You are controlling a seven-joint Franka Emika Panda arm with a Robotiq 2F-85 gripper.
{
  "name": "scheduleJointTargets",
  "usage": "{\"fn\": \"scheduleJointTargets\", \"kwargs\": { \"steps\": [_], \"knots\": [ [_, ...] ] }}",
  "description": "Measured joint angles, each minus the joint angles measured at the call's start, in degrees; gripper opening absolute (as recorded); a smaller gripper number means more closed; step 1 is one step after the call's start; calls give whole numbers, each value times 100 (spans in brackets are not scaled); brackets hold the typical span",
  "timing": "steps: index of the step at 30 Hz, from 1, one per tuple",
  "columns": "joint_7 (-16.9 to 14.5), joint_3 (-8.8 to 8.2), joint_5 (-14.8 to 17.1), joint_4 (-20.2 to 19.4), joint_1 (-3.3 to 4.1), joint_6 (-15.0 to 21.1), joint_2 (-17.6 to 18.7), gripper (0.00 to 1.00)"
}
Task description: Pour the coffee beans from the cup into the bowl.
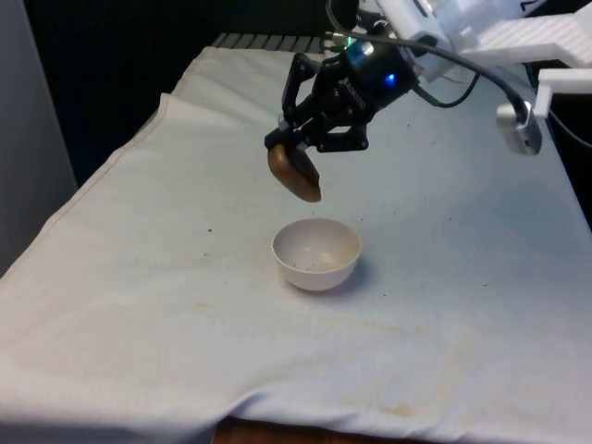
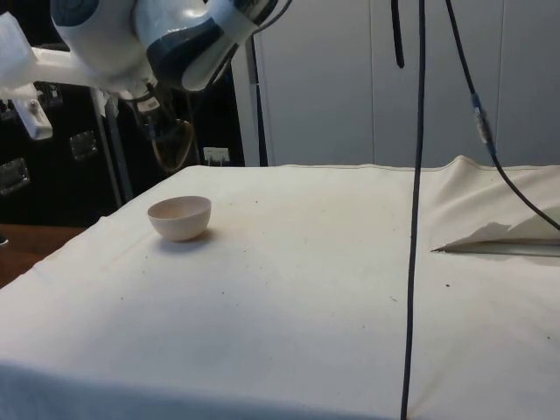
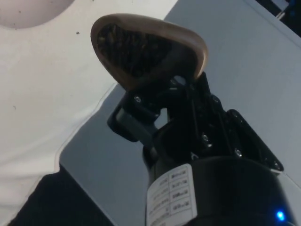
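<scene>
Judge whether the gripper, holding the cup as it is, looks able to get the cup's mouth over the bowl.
Probably yes. The gripper holds the brown cup tilted, above and just behind the white bowl, with nothing between them on the cloth.

1 cup [image 1: 296, 173], 1 bowl [image 1: 315, 254], beans uncountable.

arm: white, enters upper right of front view, reaching toward centre | wrist: tipped downward | gripper [image 1: 298, 148]: black, upper centre of frame, fingers clamped on brown cup [image 1: 295, 172]
</scene>
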Motion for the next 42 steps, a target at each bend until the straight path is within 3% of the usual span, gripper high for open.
{"fn": "scheduleJointTargets", "kwargs": {
  "steps": [16, 42],
  "knots": [
    [481, 338, -854, -86, 29, -602, 11, 0],
    [596, 733, -1942, -80, 46, -1484, 132, 0]
  ]
}}
